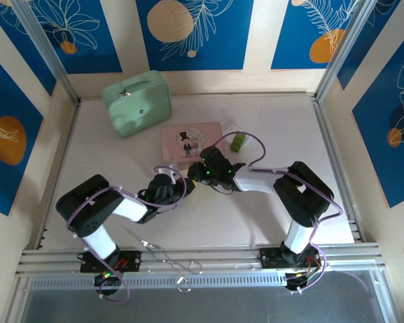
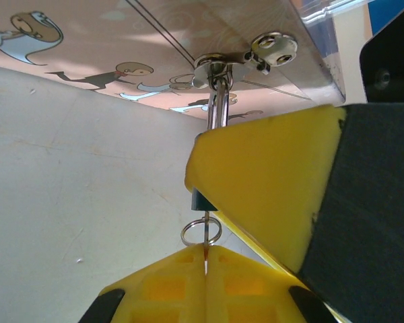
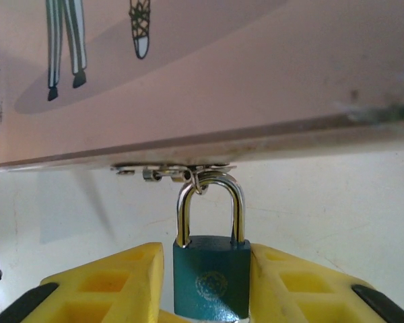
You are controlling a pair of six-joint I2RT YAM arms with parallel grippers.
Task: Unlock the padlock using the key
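- an aluminium rail [image 1: 209,254] borders the near edge of the worktop [image 1: 269,215]; loose wire loops [image 1: 167,259] lie over it between the arm bases.
- bare worktop lies open outside each arm, out to the side rails.
- the two arms reach inward and meet tip to tip at the near edge of the pink tin [image 1: 188,138]; from above their bodies cover the meeting spot.
- right gripper [image 3: 212,296]: its yellow fingers [image 3: 114,282] stand narrowly apart on either side of the blue body of the padlock [image 3: 212,276]. they are close against both sides, but whether they press on it i cannot tell.
- the padlock's lower end is cut off by the frame edge.
- left gripper [image 2: 205,254]: fingers pressed together on the key [image 2: 206,232], seen edge-on as a thin metal sliver, with its split ring [image 2: 184,234] just past the fingertips.
- the key points at the padlock's blue underside; the keyhole is hidden behind the right gripper's finger.
- the padlock hangs upright, with its shackle looped through the hasp [image 3: 168,169] on the tin's front edge.
- an olive-green block [image 1: 238,141] sits just beside the tin's far right corner, without touching it.
- a mint-green case [image 1: 136,102] lies in the far left corner, close to the tin's far left corner, with only a narrow gap between them.
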